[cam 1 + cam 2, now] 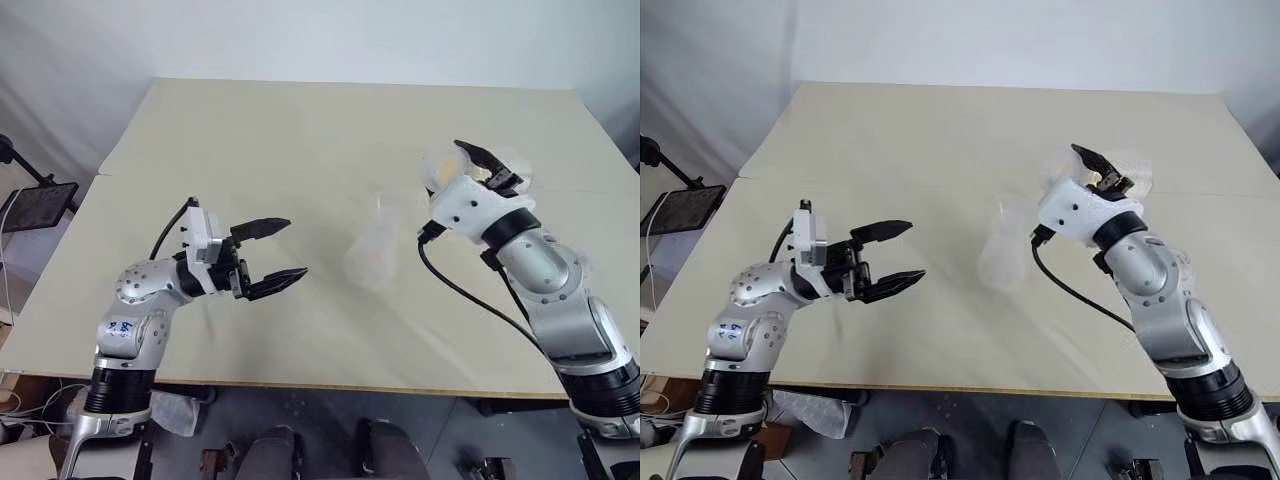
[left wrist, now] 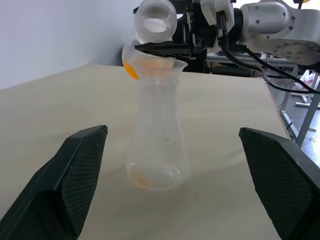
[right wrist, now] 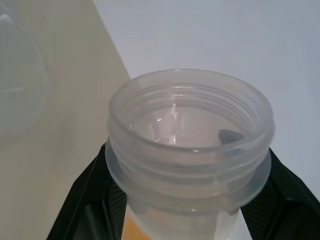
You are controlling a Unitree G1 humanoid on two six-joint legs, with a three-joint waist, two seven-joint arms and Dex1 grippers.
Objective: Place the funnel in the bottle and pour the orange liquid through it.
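Note:
The cloudy cone-shaped bottle (image 2: 157, 145) stands upright mid-table (image 1: 375, 252), with the small clear funnel (image 2: 161, 67) seated in its neck. A thin orange trace lies at its bottom (image 2: 140, 180). My right gripper (image 1: 485, 165) is shut on the neck of a second clear flask (image 3: 190, 145), held tilted just above and beside the funnel. The orange liquid (image 2: 131, 70) is pooled in the lower side of that flask. My left gripper (image 1: 296, 246) hangs open to the left of the bottle, pointing at it, with nothing between its fingers (image 2: 75, 170).
The beige table (image 1: 300, 130) has a seam running across it. A black stand with a dark tablet (image 1: 40, 205) sits off the table's left edge. The table's front edge (image 1: 300, 385) is close below my arms.

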